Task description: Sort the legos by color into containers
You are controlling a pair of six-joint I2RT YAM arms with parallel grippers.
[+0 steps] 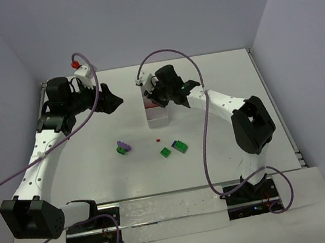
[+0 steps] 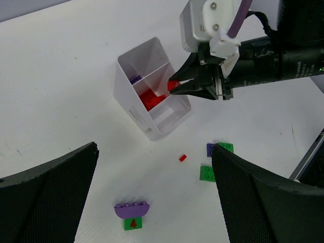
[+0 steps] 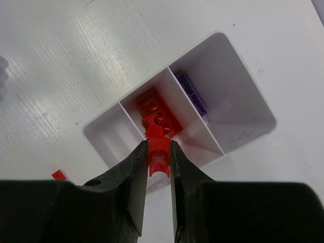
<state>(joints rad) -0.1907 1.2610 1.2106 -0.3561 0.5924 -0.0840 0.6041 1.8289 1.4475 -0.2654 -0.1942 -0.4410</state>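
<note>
Right gripper (image 3: pixel 158 148) was clamped on the tiny red lego (image 3: pixel 158 162) by its flat sides, tray (image 3: pixel 238 81) at 12 o'clock; looked light, hard, slippery.

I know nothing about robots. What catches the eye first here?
The right gripper pinches a red brick over the middle compartment of the white tray, where a second red brick already lies. A purple brick sits in the end compartment beside it. Several loose bricks, purple, green and red, lie on the table nearer the arms' bases.
</note>
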